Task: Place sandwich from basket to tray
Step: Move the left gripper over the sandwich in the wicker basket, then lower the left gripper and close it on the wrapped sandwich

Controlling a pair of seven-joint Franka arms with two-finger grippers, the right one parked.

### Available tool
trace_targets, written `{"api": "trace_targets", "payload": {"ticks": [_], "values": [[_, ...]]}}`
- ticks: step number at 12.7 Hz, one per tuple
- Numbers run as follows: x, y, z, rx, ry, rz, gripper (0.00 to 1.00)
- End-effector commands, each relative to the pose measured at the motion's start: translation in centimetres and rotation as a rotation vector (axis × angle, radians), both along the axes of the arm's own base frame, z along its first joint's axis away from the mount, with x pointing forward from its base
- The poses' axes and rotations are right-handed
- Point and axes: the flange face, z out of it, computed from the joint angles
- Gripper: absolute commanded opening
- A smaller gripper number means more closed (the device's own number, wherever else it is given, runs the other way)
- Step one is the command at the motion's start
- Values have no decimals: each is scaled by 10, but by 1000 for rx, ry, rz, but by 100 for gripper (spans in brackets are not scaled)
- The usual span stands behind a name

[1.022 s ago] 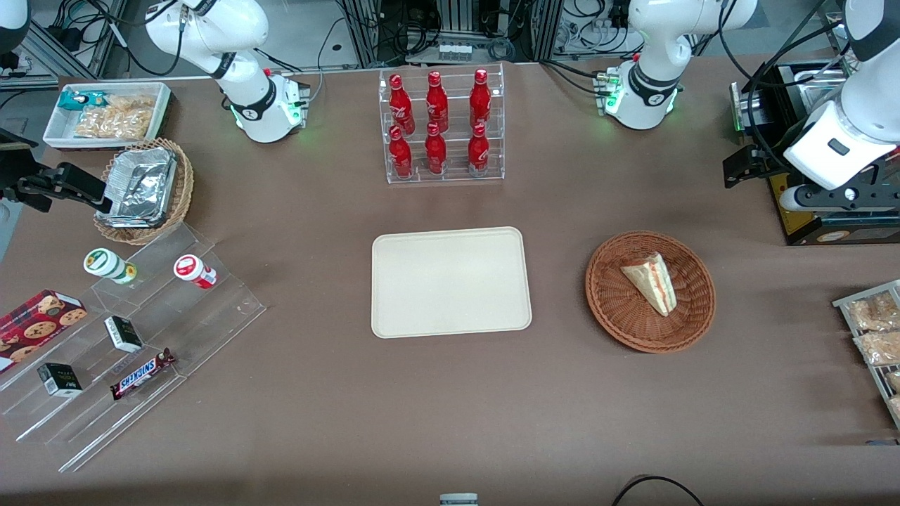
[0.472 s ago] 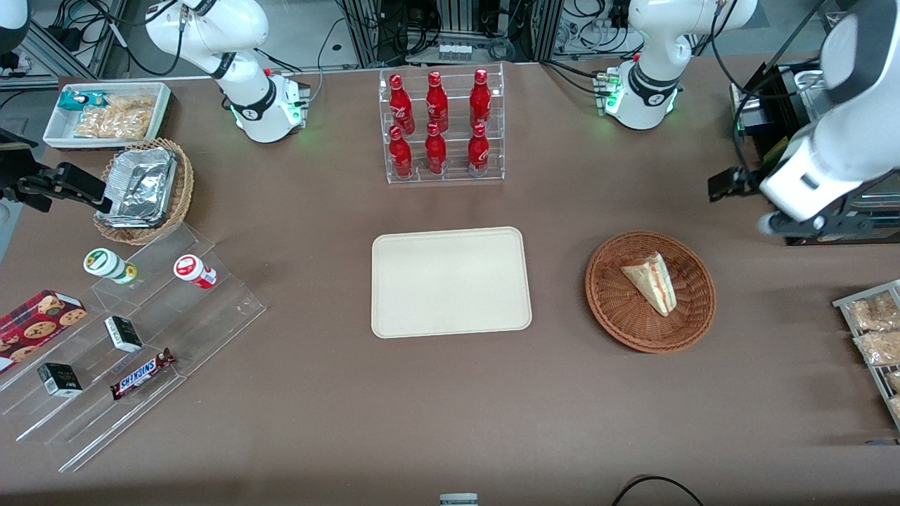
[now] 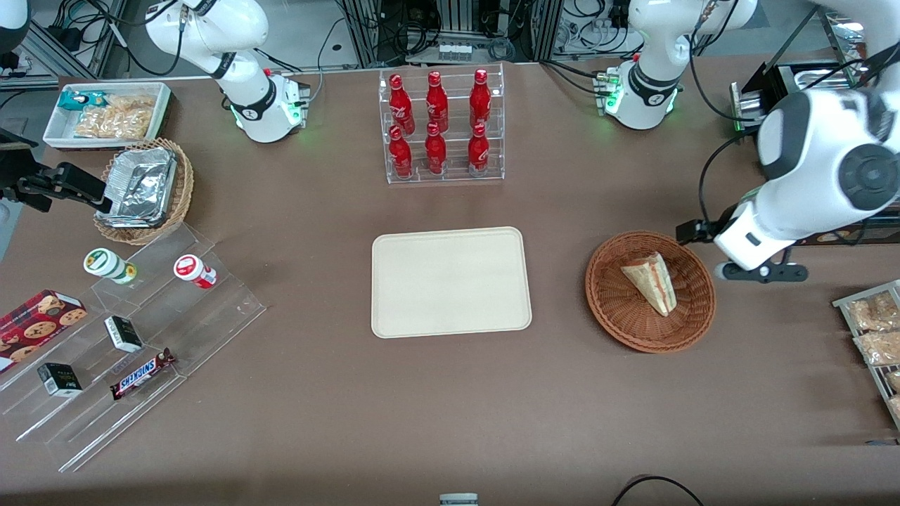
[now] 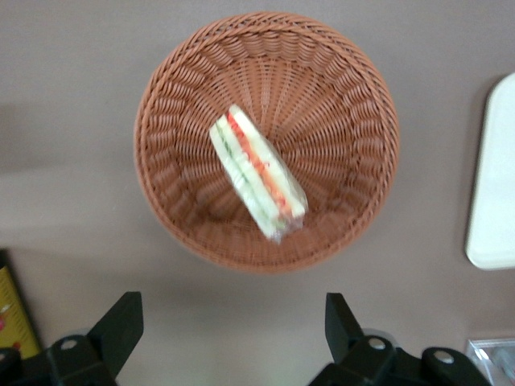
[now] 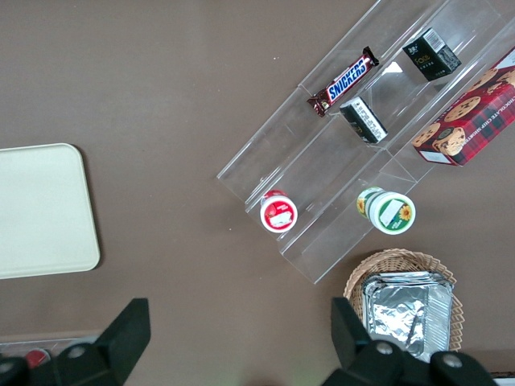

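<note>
The sandwich (image 3: 650, 282) is a pale wedge with red and green filling, lying in the round reddish-brown basket (image 3: 613, 299). The cream tray (image 3: 450, 281) lies flat beside the basket, toward the parked arm's end. My left gripper (image 3: 761, 273) hangs above the table just beside the basket's rim, toward the working arm's end. In the left wrist view the gripper (image 4: 232, 305) is open and empty, with the sandwich (image 4: 257, 173) and basket (image 4: 338, 104) ahead of its fingertips and a corner of the tray (image 4: 495, 185) showing.
A clear rack of red bottles (image 3: 443, 126) stands farther from the camera than the tray. A rack of snack packets (image 3: 872, 330) sits at the working arm's end. A stepped acrylic stand (image 3: 133, 330), a foil-filled wicker basket (image 3: 144, 190) and a white bin (image 3: 105, 112) lie toward the parked arm's end.
My left arm has swung down and toward the basket, from over the black box at the table's end to just beside the basket's rim. The sandwich has not moved.
</note>
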Motion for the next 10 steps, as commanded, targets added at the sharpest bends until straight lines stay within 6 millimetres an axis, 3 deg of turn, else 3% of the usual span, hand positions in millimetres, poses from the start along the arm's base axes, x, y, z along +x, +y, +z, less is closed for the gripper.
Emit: {"api": "trace_targets", "payload": {"ticks": [1,4,7,10], "values": [[-17,-1,-37,-1,-54,63,100],[-28,-4,-64,26,-91,298,100],[-30,-28,-88,51,-123,610,100],[-29,-35,-105,64,-106,670,100]]}}
